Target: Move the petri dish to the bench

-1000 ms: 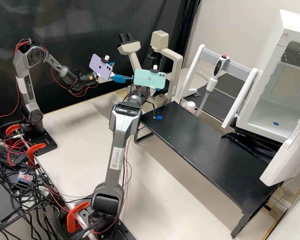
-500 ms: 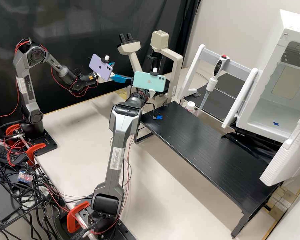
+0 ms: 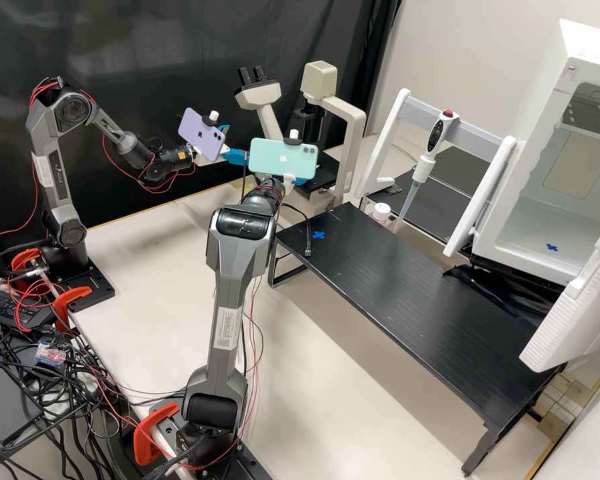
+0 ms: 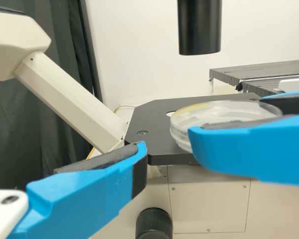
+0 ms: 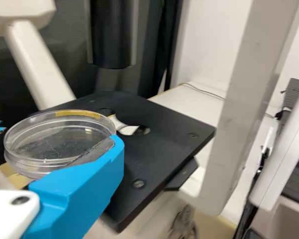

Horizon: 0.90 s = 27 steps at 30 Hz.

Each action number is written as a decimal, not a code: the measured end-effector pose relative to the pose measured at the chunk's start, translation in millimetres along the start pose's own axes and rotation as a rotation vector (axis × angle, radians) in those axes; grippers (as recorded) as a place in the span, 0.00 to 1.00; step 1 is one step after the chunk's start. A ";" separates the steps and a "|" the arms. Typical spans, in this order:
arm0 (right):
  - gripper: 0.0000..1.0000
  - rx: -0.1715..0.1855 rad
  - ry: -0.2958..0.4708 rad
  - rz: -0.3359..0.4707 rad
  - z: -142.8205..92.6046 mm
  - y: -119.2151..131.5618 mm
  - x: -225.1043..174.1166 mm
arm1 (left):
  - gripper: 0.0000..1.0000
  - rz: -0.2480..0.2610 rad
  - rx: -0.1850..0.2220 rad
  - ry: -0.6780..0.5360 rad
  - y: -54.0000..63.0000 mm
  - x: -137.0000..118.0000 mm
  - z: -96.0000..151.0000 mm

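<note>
The right gripper (image 3: 300, 181) holds one dish (image 5: 55, 137) by its sides, near an edge of the microscope's stage (image 5: 164, 117). The left gripper (image 3: 235, 156) stands wide beside them. Two blue crosses show: one (image 3: 319, 235) by the worktop's (image 3: 407, 293) left edge, one (image 3: 552, 247) on the incubator's (image 3: 533, 233) floor.

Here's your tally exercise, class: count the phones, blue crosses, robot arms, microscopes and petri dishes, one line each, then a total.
Phones, purple and mint: 2
Blue crosses, on black riser and inside white cabinet: 2
Robot arms: 2
Microscope: 1
Petri dish: 1
Total: 8
</note>
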 end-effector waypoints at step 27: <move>0.00 -0.056 0.034 0.166 42.3 -2.8 -131.9 | 1.00 0.000 0.000 0.000 0.0 0.0 0.0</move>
